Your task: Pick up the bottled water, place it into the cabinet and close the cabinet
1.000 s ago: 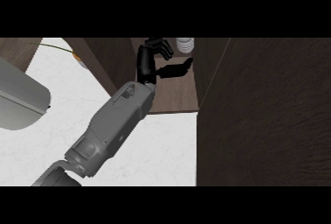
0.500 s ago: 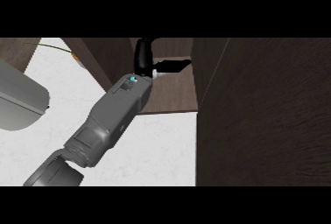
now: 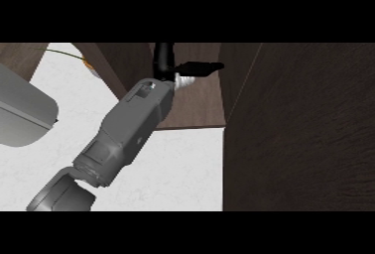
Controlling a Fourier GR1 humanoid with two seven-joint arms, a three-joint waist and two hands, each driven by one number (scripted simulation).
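Seemingly, in the head view, the left hand (image 3: 170, 62) reaches into the cabinet (image 3: 201, 106), fingers above the bottled water (image 3: 185, 81), mostly hidden beneath the palm; its long axis cannot be told. Only this hand shows; the cabinet door (image 3: 300, 129) stands just right.

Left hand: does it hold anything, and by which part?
Whether the left hand holds the bottled water, and by which part, cannot be told; the hand mostly hides it.

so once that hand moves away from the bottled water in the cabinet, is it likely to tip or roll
Possibly. The bottled water looks pale and mostly hidden under the hand, so whether it stands upright is unclear. If it is round, as bottles usually are, it could roll if laid down on the flat cabinet shelf.
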